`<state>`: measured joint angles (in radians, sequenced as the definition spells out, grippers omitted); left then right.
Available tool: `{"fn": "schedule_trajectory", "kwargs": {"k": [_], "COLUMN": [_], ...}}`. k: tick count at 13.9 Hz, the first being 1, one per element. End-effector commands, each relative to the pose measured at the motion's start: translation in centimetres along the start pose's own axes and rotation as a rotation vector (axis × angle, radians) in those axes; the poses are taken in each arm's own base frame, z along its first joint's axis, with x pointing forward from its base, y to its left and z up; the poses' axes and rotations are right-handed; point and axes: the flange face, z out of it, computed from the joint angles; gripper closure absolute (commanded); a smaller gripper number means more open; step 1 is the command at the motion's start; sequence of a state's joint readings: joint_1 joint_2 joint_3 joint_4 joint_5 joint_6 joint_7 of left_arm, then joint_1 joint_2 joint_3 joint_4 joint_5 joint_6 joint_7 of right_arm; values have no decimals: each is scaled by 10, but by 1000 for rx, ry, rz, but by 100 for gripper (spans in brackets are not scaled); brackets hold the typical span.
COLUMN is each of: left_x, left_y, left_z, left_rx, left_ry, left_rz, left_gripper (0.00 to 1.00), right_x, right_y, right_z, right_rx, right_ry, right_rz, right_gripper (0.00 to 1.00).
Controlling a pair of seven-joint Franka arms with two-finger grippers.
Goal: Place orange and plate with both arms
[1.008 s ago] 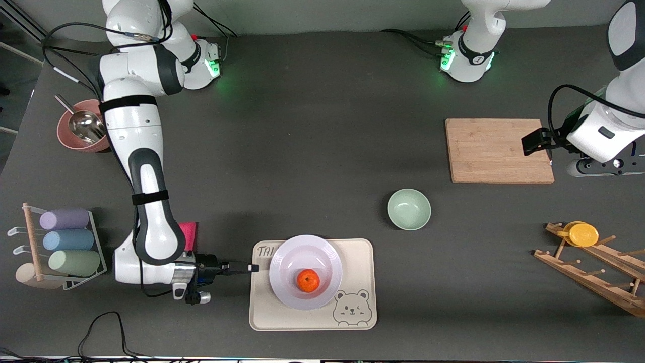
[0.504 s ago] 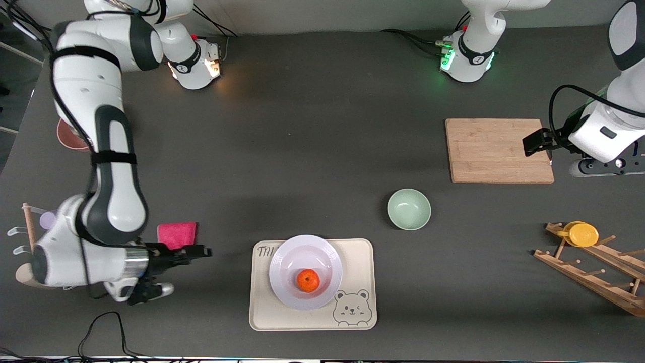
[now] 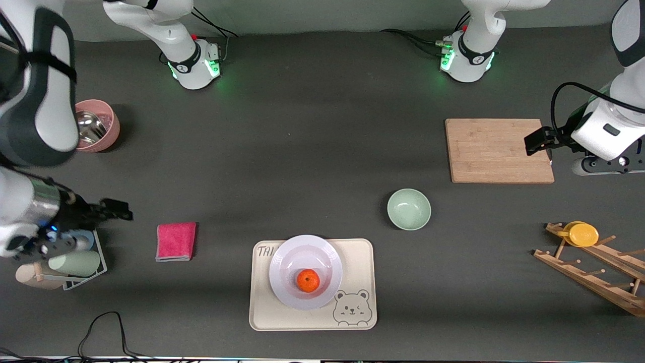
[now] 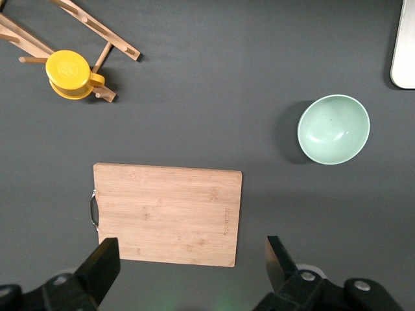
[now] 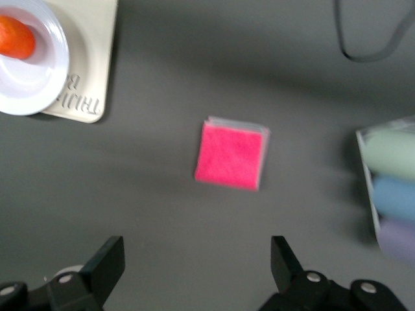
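Note:
The orange lies in the white plate, which rests on the cream bear tray near the front camera. Orange and plate also show at the edge of the right wrist view. My right gripper is open and empty, up in the air over the table beside the cup rack, well away from the tray; its own view shows it too. My left gripper is open and empty over the edge of the cutting board; its own view shows it too.
A pink cloth lies between the tray and a rack of pastel cups. A pale green bowl, a wooden cutting board and a wooden rack with a yellow mug sit toward the left arm's end. A pink bowl stands near the right arm.
My right arm has pulled back from the tray's edge toward its own end of the table and risen, which uncovers the pink cloth. The left arm has barely moved.

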<state>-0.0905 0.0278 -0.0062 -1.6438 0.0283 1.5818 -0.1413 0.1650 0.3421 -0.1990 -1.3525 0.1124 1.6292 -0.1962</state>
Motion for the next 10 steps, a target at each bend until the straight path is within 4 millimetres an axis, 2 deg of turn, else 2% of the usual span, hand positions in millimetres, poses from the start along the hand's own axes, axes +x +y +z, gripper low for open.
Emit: {"fn": "schedule_trajectory", "kwargs": {"k": [1, 2, 4, 7, 10], "left_x": [-3, -3, -3, -4, -4], "left_y": [0, 0, 0, 2, 2], "left_z": [-8, -7, -9, -10, -10], "left_rx": [13, 13, 12, 13, 12], "left_ry": [15, 15, 20, 14, 14], "left_rz": [-12, -14, -25, -27, -27], "left_gripper": [0, 0, 0, 0, 0], "right_x": [-62, -75, -87, -86, -86], "right_y": [-3, -3, 1, 6, 11], "right_z": [-17, -23, -33, -51, -56], "right_rx": [-17, -12, -27, -49, -84], "right_ry": [-13, -10, 2, 37, 43], "right_rz": [124, 162, 183, 184, 182], "right_gripper": [0, 0, 0, 0, 0]}}
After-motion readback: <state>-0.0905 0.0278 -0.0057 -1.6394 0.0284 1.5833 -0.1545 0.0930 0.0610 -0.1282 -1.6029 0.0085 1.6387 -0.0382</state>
